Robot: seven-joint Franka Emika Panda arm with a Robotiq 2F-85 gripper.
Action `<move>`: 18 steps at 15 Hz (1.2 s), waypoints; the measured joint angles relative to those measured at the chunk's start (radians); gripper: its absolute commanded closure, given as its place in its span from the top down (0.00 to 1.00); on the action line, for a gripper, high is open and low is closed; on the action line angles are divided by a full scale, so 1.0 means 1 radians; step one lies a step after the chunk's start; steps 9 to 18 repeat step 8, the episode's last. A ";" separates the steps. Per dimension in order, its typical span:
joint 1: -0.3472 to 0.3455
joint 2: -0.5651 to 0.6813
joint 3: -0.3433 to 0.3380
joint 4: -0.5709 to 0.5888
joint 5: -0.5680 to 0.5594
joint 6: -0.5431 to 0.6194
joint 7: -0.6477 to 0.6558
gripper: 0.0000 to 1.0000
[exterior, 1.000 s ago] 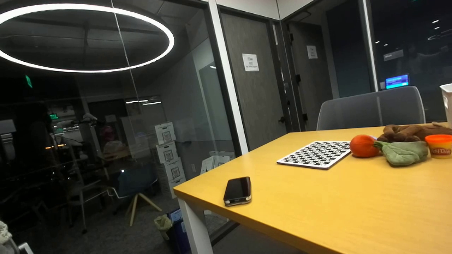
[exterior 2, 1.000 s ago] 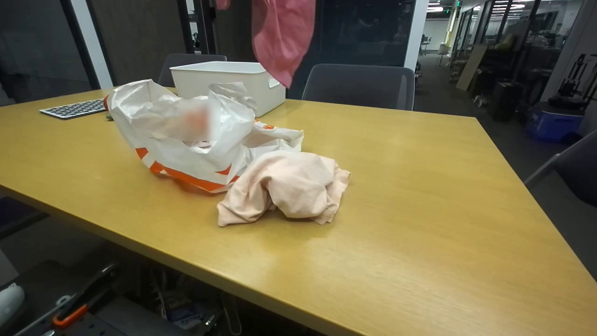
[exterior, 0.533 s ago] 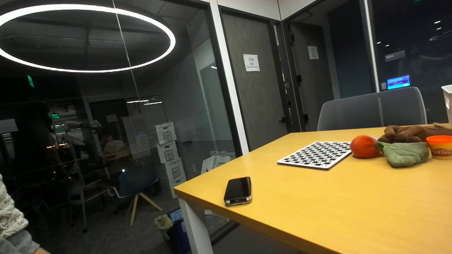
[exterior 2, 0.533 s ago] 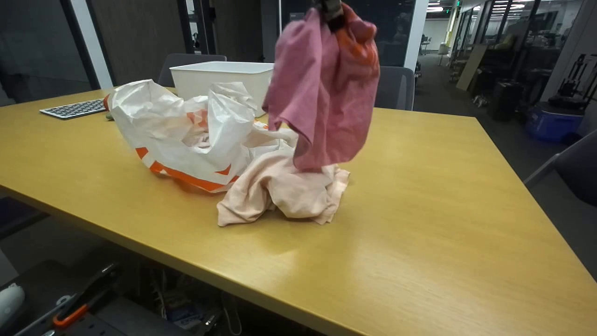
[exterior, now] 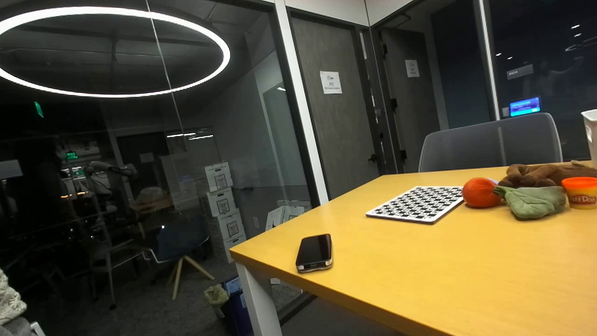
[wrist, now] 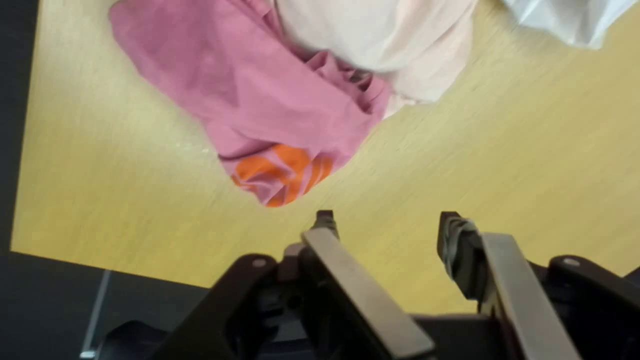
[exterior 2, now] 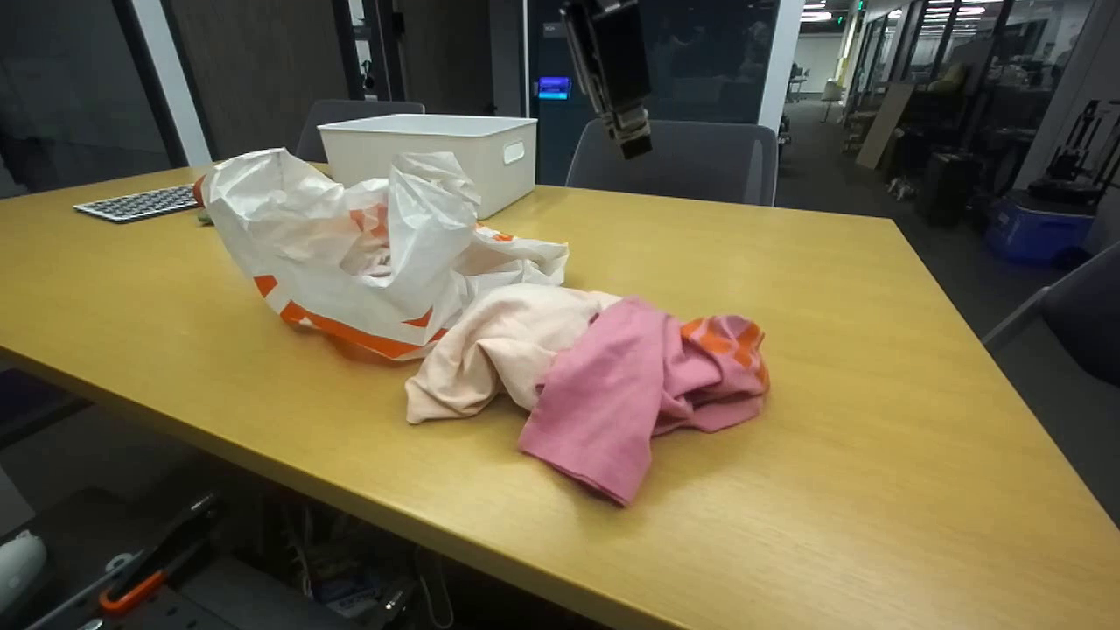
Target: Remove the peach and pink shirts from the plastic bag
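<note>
Yellow table (exterior 2: 840, 490) | Play-Doh tub (exterior: 580, 198) | pink shirt (exterior 2: 612, 394) touching peach shirt (exterior 2: 499, 346), both outside plastic bag (exterior 2: 297, 258) | gripper (wrist: 387, 220) fingers apart

Pincer (wrist: 387, 220) mostly black. Two fingers (wrist: 367, 292), each faced with flat pale-grey bar (wrist: 522, 290). Blocky dark tips (wrist: 324, 216), ridged greyish wrapping (wrist: 456, 232). Rounded black links (wrist: 242, 285), round screw-like heads (wrist: 259, 262). In exterior view: glossy black housing (exterior 2: 612, 57).
</note>
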State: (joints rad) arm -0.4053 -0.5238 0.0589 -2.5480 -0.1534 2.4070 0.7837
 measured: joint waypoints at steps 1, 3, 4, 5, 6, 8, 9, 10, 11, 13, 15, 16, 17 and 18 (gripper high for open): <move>0.050 -0.032 -0.025 0.000 0.046 -0.029 -0.046 0.96; 0.135 -0.127 -0.049 -0.005 0.111 -0.122 -0.128 0.86; 0.164 -0.176 -0.051 -0.011 0.131 -0.162 -0.148 0.93; 0.181 -0.218 -0.051 -0.021 0.139 -0.185 -0.156 0.96; 0.187 -0.245 -0.051 -0.033 0.140 -0.191 -0.160 0.96; 0.188 -0.263 -0.054 -0.050 0.140 -0.192 -0.169 0.96; 0.188 -0.263 -0.054 -0.050 0.140 -0.192 -0.169 0.96; 0.188 -0.263 -0.054 -0.050 0.140 -0.192 -0.169 0.96; 0.188 -0.263 -0.054 -0.050 0.140 -0.192 -0.169 0.96; 0.188 -0.263 -0.054 -0.050 0.140 -0.192 -0.169 0.96; 0.188 -0.263 -0.054 -0.050 0.140 -0.192 -0.169 0.96; 0.188 -0.263 -0.054 -0.050 0.140 -0.192 -0.169 0.96; 0.188 -0.263 -0.054 -0.050 0.140 -0.192 -0.169 0.96; 0.188 -0.263 -0.054 -0.050 0.140 -0.192 -0.169 0.96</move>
